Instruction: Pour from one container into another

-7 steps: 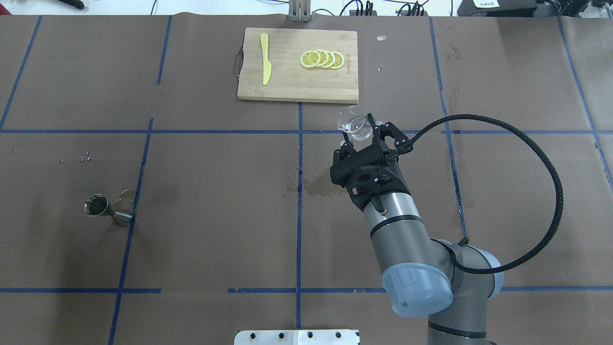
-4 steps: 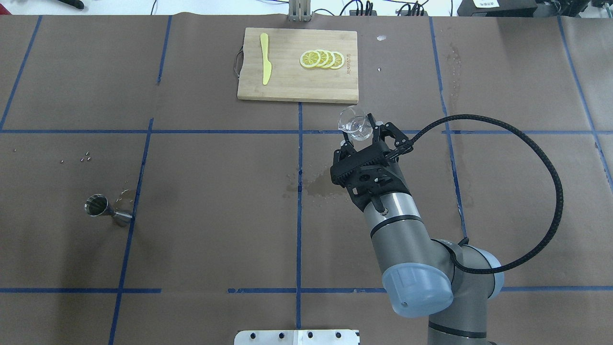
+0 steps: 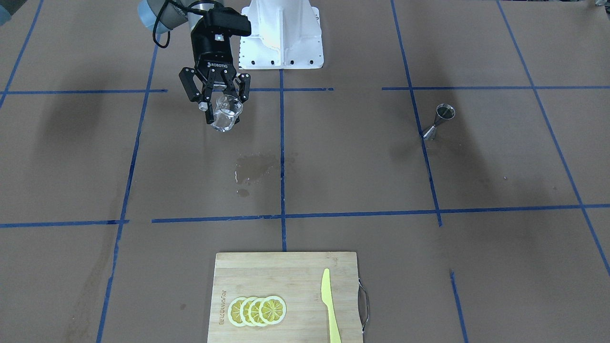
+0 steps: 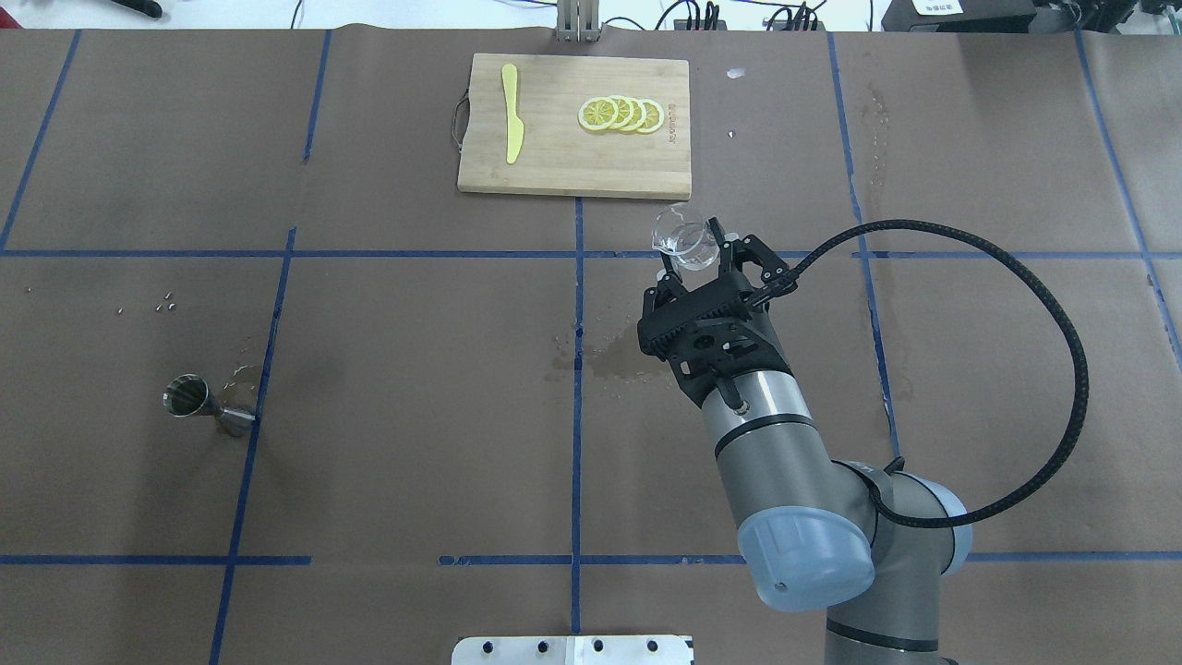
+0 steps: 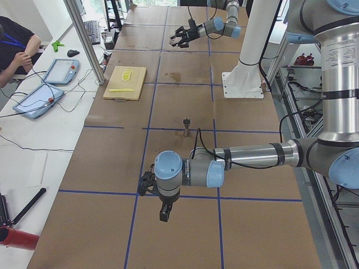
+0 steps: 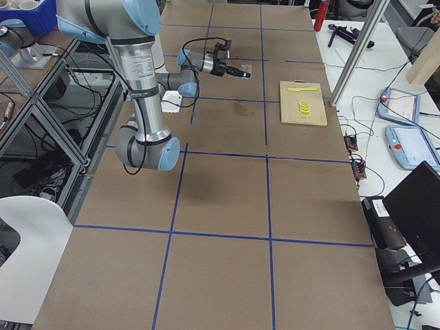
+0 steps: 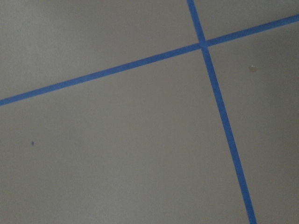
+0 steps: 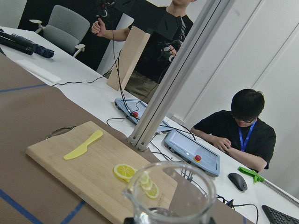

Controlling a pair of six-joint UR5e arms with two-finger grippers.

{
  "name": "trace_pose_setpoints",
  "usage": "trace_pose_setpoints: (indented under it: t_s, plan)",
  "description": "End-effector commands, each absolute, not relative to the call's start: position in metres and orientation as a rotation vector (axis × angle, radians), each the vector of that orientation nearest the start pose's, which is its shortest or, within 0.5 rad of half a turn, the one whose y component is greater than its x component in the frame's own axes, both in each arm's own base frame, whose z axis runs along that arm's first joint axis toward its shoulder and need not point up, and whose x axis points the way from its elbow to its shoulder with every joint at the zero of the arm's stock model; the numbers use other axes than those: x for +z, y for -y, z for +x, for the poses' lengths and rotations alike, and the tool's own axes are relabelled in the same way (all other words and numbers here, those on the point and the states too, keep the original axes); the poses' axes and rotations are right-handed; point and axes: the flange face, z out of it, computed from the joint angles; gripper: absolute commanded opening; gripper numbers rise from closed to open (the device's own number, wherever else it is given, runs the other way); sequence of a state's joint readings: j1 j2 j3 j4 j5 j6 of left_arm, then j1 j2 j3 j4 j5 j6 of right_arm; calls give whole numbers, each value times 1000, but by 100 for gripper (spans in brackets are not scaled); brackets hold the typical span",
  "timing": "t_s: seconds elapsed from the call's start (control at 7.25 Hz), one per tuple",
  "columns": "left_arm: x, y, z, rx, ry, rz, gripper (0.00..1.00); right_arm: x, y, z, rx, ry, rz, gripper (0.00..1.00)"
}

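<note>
My right gripper (image 4: pixel 699 255) is shut on a clear glass beaker (image 4: pixel 681 240), held above the table just right of centre. From the front the beaker (image 3: pixel 225 113) hangs between the black fingers (image 3: pixel 208 110), rim tipped away from the robot. Its rim (image 8: pixel 170 173) fills the bottom of the right wrist view. A small metal jigger (image 4: pixel 197 401) stands upright far off on the robot's left side, the same jigger (image 3: pixel 441 119) in the front view. My left gripper (image 5: pixel 163 212) shows only in the exterior left view, low over the table; I cannot tell its state.
A wooden cutting board (image 4: pixel 572 162) lies at the far edge with lemon slices (image 4: pixel 621 114) and a yellow knife (image 4: pixel 511 111). A wet patch (image 4: pixel 611 362) darkens the paper near the centre. People sit at a side table (image 8: pixel 243 126) with tablets.
</note>
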State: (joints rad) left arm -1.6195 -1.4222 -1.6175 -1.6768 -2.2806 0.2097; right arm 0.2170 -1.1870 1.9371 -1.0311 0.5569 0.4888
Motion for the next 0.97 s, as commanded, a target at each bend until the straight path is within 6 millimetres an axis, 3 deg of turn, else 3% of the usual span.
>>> trace_pose_setpoints:
  t_s: [0.0,0.28,0.41,0.55,0.83]
  plan:
    - [685,419,-109,78,-773,110,100,207,326,-464,-57,408,1366,0]
    - [681,419,-108,85,-773,140,100,219,324,-458,1,472,1361,0]
    - [680,420,-108,60,-775,134,100,237,322,-446,33,511,1372,0]
    - [677,421,-108,52,-775,135,100,272,319,-430,45,528,1378,0]
    - [674,421,-108,56,-774,142,100,287,318,-419,92,549,1372,0]
